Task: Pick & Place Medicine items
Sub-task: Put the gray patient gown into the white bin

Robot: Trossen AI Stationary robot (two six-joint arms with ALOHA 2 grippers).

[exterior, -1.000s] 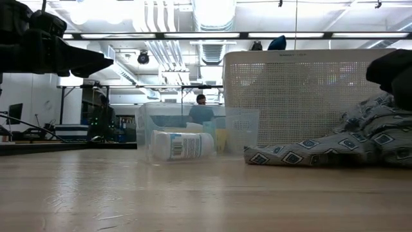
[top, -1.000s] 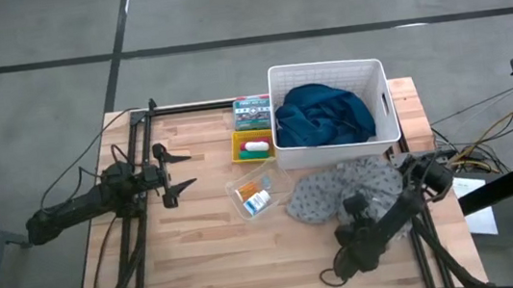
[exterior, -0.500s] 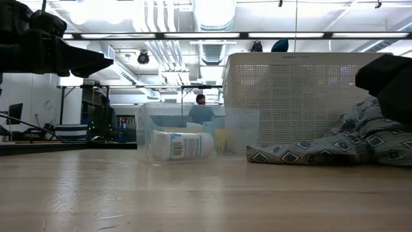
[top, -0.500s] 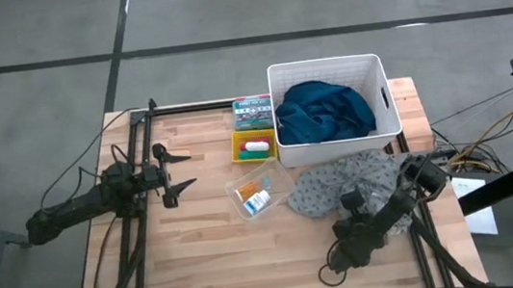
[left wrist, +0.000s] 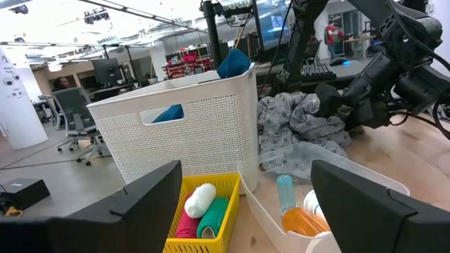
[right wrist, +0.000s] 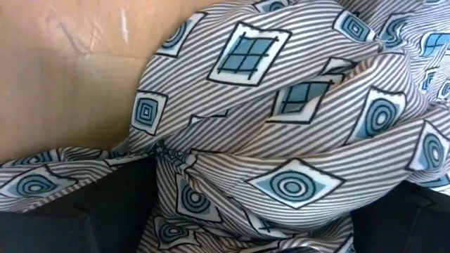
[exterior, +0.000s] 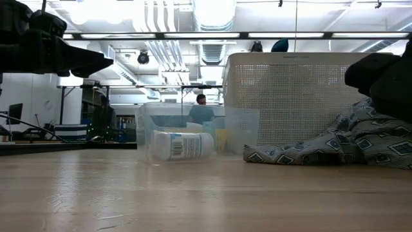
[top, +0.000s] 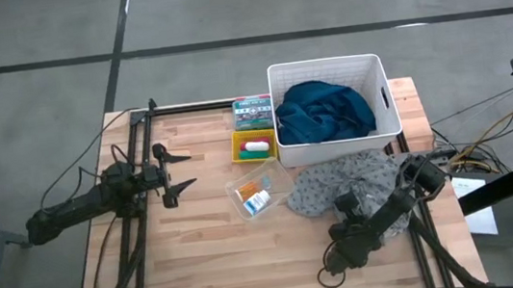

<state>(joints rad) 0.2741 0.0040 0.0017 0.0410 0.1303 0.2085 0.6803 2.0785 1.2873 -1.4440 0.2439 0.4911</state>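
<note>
The medicine items lie in two containers mid-table. A yellow tray [top: 255, 146] holds white, red and green tubes [left wrist: 200, 211]. A clear tub [top: 266, 180] holds a white-and-blue bottle [top: 257, 202] and an orange pack [left wrist: 302, 221]. My left gripper [top: 180, 172] hovers open and level at the table's left, pointing at them. My right gripper [top: 345, 202] is open, slanting down into the grey patterned cloth [top: 338, 181] at the right. A bunch of that cloth [right wrist: 281, 140] fills the space between its fingers. My right gripper touches the grey cloth with open fingers [right wrist: 105, 211], coming from above at a slant. A bunched fold of several layers [right wrist: 232, 204] sits between the two fingers and against both. The cloth rests on the table and is slack.
A white perforated basket [top: 330, 68] holding a dark blue cloth [top: 323, 112] stands at the far right, just behind the grey cloth. A small green box [top: 253, 112] lies beside it. Bare wood spreads across the near and left parts of the table.
The grey cloth has shifted and bunched under my right gripper. Its near left edge has hardly moved, while its far part has shifted toward the basket. My right gripper has edged slightly toward the table's left and has stayed open.
</note>
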